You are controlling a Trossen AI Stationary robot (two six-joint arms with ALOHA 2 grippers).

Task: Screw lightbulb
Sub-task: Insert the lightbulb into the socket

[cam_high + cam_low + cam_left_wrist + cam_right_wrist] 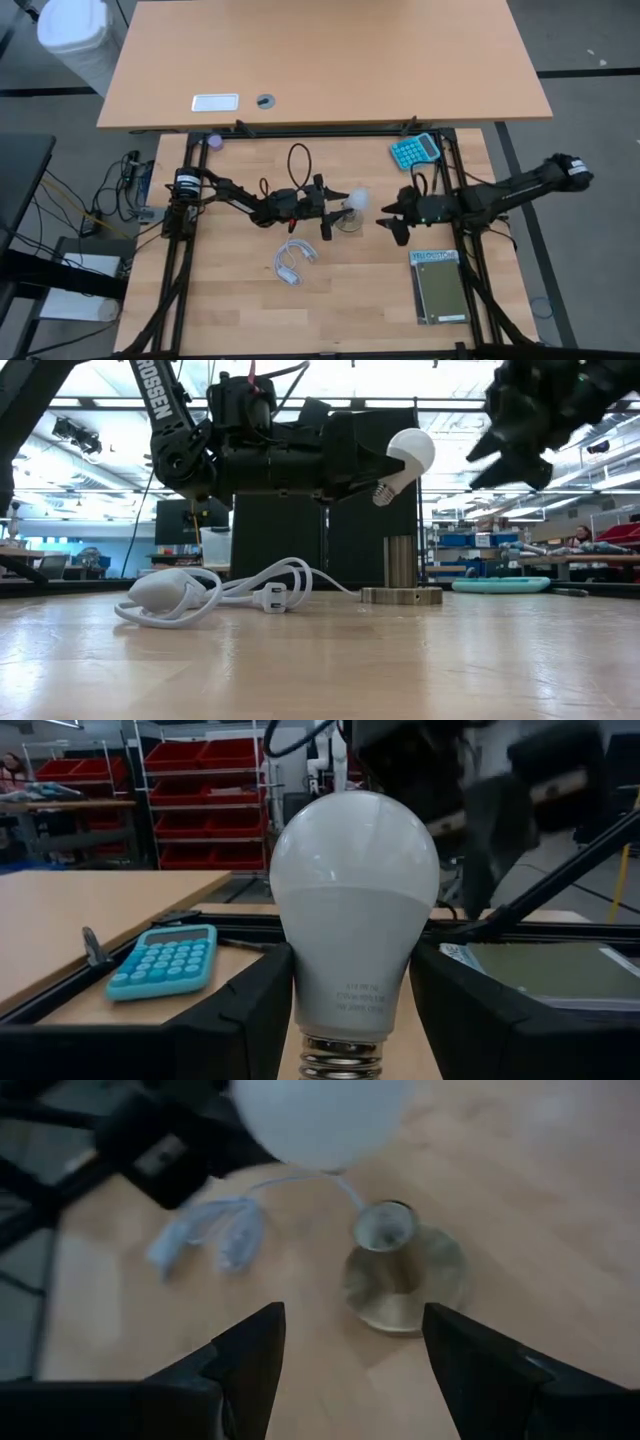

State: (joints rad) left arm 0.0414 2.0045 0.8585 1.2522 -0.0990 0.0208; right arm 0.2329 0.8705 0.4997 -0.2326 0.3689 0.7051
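Above the table, left tool grips the lightbulb.

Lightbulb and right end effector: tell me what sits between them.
Nothing: in the high view only bare tabletop shows between the lightbulb, held by the left end effector, and the open right end effector.

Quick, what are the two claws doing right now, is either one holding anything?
Left gripper: shut on the lightbulb, held up in the air above the socket.
Right gripper: open, holding nothing, near the bulb.
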